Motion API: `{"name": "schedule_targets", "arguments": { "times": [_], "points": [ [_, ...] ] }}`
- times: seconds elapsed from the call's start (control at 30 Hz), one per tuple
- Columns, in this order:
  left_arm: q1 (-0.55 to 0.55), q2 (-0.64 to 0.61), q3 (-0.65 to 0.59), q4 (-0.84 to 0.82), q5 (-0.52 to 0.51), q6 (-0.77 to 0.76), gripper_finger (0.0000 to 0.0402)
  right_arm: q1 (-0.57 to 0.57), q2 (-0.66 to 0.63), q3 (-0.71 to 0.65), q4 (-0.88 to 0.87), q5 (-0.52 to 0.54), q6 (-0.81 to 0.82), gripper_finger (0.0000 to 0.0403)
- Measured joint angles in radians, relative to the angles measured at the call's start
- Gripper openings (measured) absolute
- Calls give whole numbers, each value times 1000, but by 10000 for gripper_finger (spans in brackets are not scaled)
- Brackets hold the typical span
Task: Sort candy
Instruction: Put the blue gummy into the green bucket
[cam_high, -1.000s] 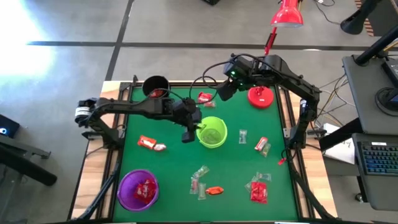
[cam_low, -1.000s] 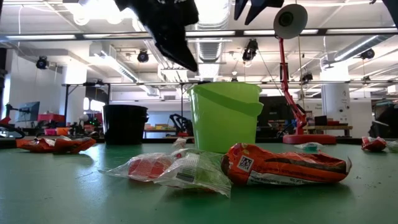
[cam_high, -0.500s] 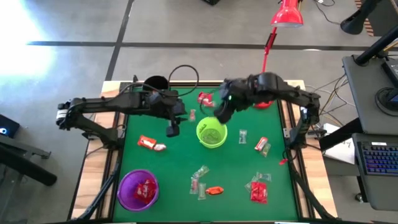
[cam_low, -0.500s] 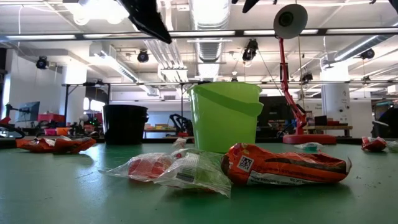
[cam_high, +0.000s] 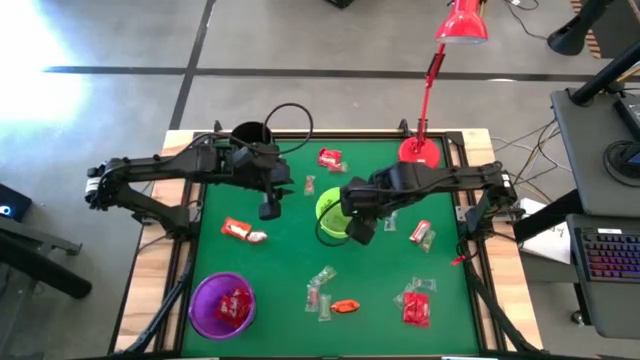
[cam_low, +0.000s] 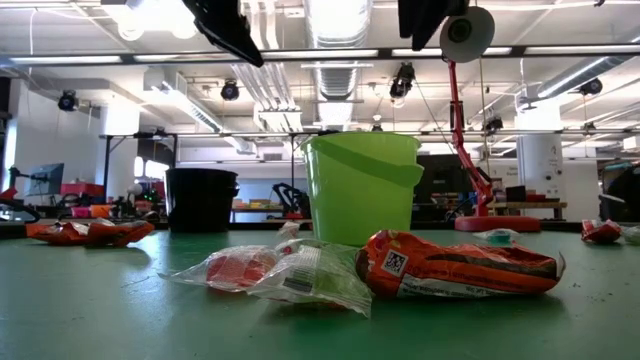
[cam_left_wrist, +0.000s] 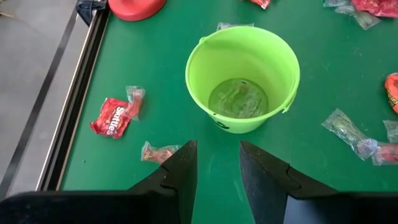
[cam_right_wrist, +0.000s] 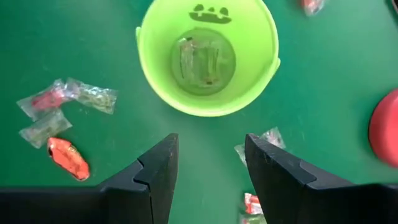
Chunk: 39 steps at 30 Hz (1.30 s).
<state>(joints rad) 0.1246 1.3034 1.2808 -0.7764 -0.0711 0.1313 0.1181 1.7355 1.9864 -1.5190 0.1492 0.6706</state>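
- High view: candy (cam_high: 417, 303) lies scattered over the green desk (cam_high: 280, 265), red packs and clear-wrapped sweets mixed, most toward the near right side.
- Green cup (cam_high: 335, 213) stands mid-desk; the wrist views show clear-wrapped sweets (cam_right_wrist: 202, 60) lying flat on its bottom.
- Purple cup (cam_high: 221, 304) at the near left corner holds a red pack (cam_high: 235, 306).
- Black cup (cam_high: 250, 137) stands at the far left corner; its contents cannot be told.
- Right gripper (cam_high: 358, 226) hangs over the green cup's rim, jaws released and empty.
- Left gripper (cam_high: 269, 209) hovers left of the green cup, jaws released, empty.
- Red lamp (cam_high: 419, 152) stands on the far right of the desk.
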Motion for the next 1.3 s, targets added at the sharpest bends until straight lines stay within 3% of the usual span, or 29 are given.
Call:
{"name": "schedule_targets", "arguments": {
  "times": [0.27, 0.4, 0.67, 0.9, 1.3],
  "points": [
    [0, 10, -1, -18, 1, -20, 103, 13, 0, -50, -18, -22, 206, 178],
    [0, 9, -1, -54, 1, -20, 103, 22, 0, -101, -16, -90, 181, 178],
    [0, 8, -1, -115, 1, -30, 103, 15, 0, -214, 32, -89, 124, 175],
    [-1, -6, -1, -161, 3, -44, 103, 56, -6, -259, -53, -104, 136, 167],
    [-1, -83, -1, -205, 3, -80, 103, 211, -171, -359, -52, -152, 423, 211]
  ]
}}
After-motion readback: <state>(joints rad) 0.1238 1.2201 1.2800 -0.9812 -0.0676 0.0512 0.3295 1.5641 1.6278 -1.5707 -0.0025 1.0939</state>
